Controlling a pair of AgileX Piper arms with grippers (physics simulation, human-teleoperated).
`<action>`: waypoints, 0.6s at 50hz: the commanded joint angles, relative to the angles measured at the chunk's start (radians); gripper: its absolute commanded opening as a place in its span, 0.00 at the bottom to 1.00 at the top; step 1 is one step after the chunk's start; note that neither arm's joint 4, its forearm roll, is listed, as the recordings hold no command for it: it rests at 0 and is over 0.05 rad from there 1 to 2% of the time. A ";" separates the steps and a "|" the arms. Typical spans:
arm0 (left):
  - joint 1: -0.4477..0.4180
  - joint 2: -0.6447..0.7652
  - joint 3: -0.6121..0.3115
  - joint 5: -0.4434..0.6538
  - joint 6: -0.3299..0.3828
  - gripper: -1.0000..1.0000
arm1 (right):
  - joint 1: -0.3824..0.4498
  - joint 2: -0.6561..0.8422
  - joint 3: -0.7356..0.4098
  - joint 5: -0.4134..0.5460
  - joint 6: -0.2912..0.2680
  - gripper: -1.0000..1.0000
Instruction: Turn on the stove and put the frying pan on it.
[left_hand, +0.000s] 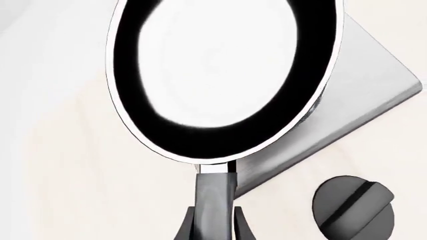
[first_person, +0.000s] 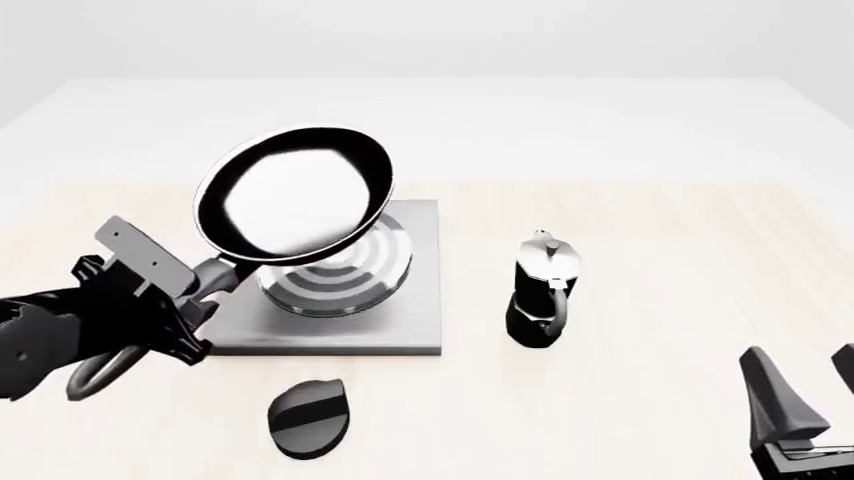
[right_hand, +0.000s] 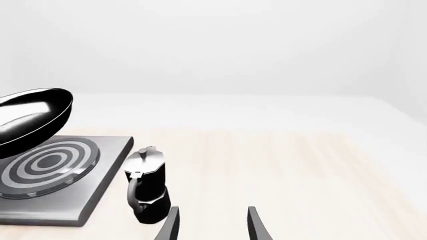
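Pale wood-grain bench (first_person: 641, 230) spans the scene under a plain white background.

Stove (first_person: 407, 325): flat grey slab lying on the bench left of centre, silver burner rings (first_person: 334, 275) facing up.

Pan (first_person: 296, 193): airborne, tilted, not touching the stove. In the front view it overlaps the slab's rear left part; in the right wrist view its bowl (right_hand: 33, 120) hangs above the rings with a clear gap. The inner surface shows a bright white reflection.

Left tool (left_hand: 215, 222): clamped on the pan handle (left_hand: 215, 192), one finger on each side of it. In the front view the left arm enters from the left, low, beside the stove's left edge.

Right tool (right_hand: 212, 225): fingers apart, nothing between them. It hovers low at the near right of the bench, well apart from the stove.

Knob (first_person: 310, 418): small black oval with a raised bar, lying on the bench just in front of the stove's near edge.

Moka pot (first_person: 545, 290): upright on the bench to the right of the stove, near but not touching it.
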 joint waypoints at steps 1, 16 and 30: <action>-0.045 0.025 -0.006 -0.050 0.018 0.00 | -0.003 0.000 0.009 -0.007 0.001 1.00; -0.046 0.061 0.042 -0.112 0.033 0.00 | -0.011 0.000 0.004 0.001 0.005 1.00; -0.041 0.098 0.074 -0.163 0.035 0.00 | -0.008 0.000 0.010 -0.004 0.004 1.00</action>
